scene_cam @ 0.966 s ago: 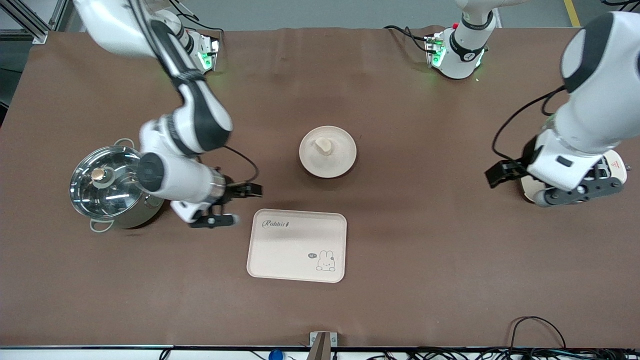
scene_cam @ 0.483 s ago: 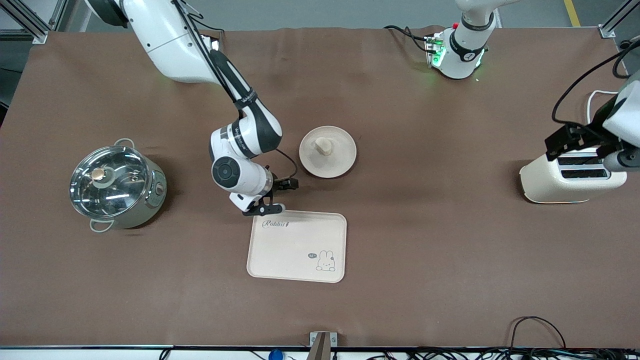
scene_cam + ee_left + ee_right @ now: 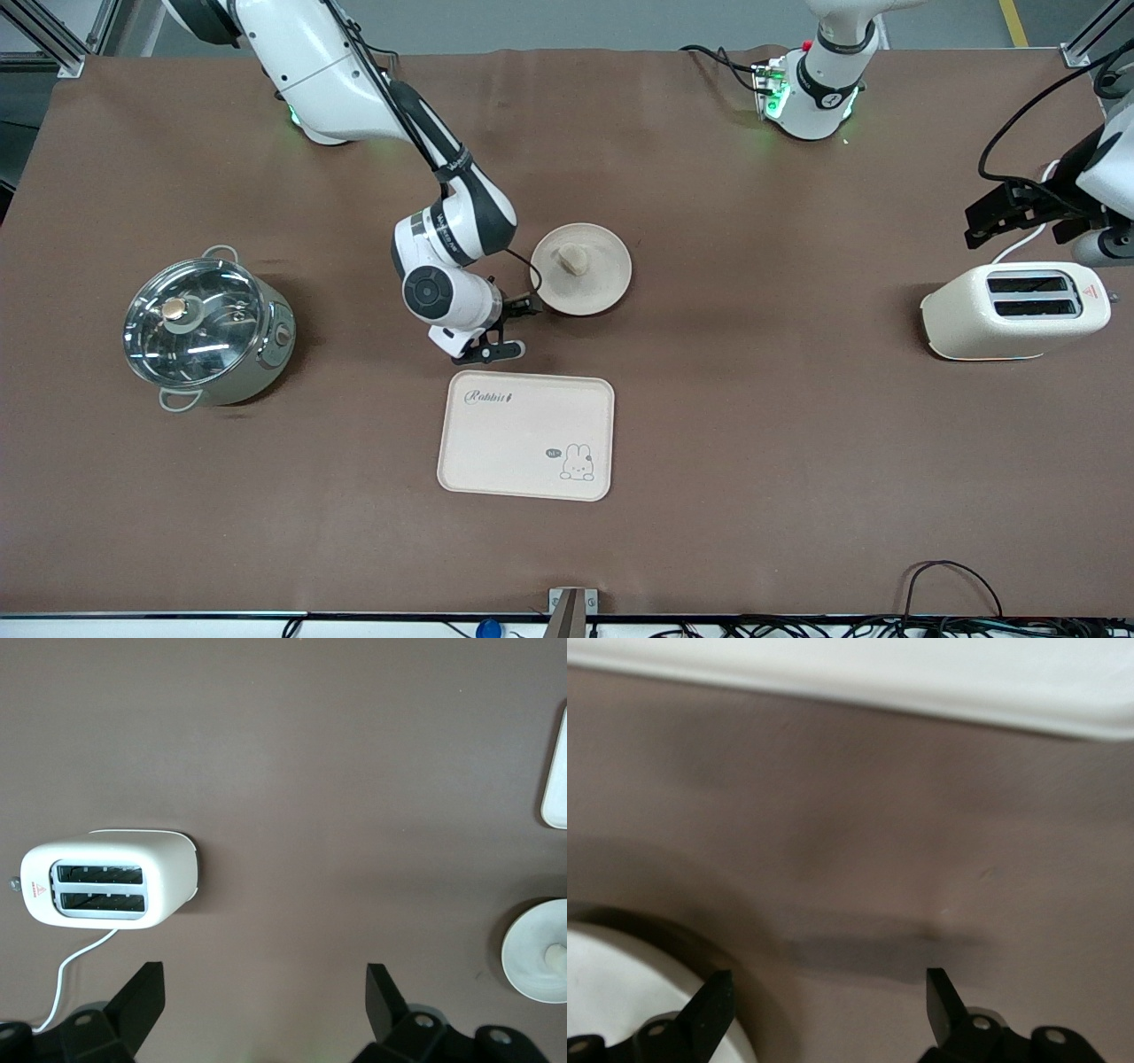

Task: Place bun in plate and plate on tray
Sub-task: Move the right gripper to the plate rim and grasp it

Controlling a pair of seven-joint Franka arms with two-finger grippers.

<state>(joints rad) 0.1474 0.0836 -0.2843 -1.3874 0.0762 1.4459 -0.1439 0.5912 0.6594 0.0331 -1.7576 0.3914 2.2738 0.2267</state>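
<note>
The bun point(image 3: 572, 259) lies in the round cream plate point(image 3: 611, 288) at mid-table. The Rabbit tray point(image 3: 505, 443) lies nearer the front camera than the plate, with a strip of bare cloth between them. My right gripper point(image 3: 514, 328) is low and open beside the plate, toward the tray. One fingertip point(image 3: 713, 1010) is at the plate's rim point(image 3: 620, 992), the other over bare cloth, and nothing is between them. My left gripper point(image 3: 1010, 217) hangs open and empty by the toaster point(image 3: 1014, 310). Its wrist view shows the plate point(image 3: 532, 970) with the bun point(image 3: 555, 954).
A lidded steel pot point(image 3: 205, 330) stands toward the right arm's end of the table. The cream toaster point(image 3: 111, 879) with its white cord stands at the left arm's end. The tray's edge point(image 3: 877, 673) and a corner of the tray point(image 3: 556, 780) show in the wrist views.
My right gripper has swung from beside the pot, past the tray's corner, up to the plate's rim. My left arm has risen off the toaster, which now shows whole.
</note>
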